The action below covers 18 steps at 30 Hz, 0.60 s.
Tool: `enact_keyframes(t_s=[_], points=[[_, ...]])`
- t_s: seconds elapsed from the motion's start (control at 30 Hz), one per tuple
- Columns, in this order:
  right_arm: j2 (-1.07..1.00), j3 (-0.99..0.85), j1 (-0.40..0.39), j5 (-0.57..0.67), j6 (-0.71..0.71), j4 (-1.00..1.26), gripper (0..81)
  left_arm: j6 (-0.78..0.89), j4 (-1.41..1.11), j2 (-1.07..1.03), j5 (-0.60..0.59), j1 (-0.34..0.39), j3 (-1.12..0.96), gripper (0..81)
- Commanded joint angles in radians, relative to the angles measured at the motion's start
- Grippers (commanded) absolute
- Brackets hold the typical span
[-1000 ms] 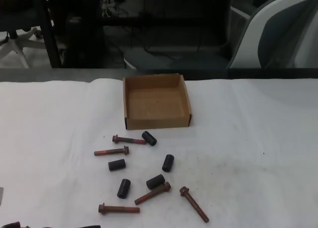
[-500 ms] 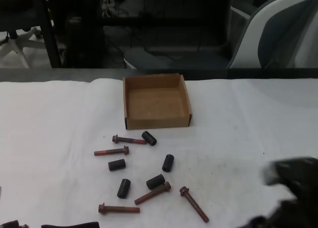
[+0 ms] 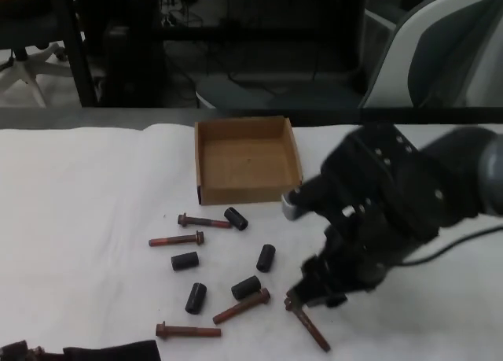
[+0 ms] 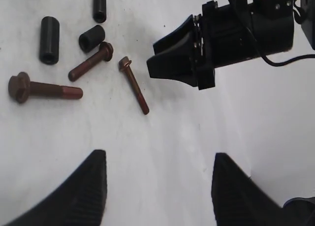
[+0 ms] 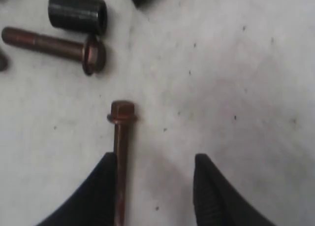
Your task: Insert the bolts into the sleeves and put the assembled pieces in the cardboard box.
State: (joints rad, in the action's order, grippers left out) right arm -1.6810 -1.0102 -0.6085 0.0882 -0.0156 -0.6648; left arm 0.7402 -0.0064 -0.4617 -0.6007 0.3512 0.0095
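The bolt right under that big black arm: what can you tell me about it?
The bolt is reddish-brown, rusty-looking metal, with a flanged hexagonal head and a long slim shank. It lies flat on the white cloth, apart from the other bolts and sleeves, in no sleeve yet. The right gripper hangs open over it, the shank close by one finger; whether they touch I cannot tell.

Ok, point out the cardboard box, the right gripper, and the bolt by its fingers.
cardboard box (image 3: 247, 193): high view, front outer wall.
right gripper (image 5: 155, 158): right wrist view, midway between its open fingertips.
bolt (image 5: 122, 147): right wrist view, on the shank, just past the head.
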Motion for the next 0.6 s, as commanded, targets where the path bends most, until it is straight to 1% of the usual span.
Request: enact_keyframes(t_s=[0.0, 0.13, 0.27, 0.37, 0.57], points=[[-0.012, -0.05, 0.002, 0.009, -0.021, -0.029, 48.3, 0.007, -0.033, 0.008, 0.008, -0.001, -0.009, 62.2], [-0.012, -0.052, -0.003, 0.052, -0.021, -0.04, 48.3, 0.02, -0.032, 0.008, 0.019, -0.001, -0.009, 62.2], [-0.012, -0.052, -0.018, 0.055, -0.021, -0.071, 48.3, 0.023, -0.032, 0.008, 0.06, -0.001, -0.009, 62.2], [-0.012, -0.052, -0.031, 0.085, -0.021, -0.092, 48.3, 0.023, -0.032, 0.008, 0.063, -0.004, -0.009, 62.2], [-0.02, -0.052, -0.064, 0.091, -0.021, -0.081, 48.3, 0.023, -0.032, 0.008, 0.063, -0.004, -0.009, 62.2]])
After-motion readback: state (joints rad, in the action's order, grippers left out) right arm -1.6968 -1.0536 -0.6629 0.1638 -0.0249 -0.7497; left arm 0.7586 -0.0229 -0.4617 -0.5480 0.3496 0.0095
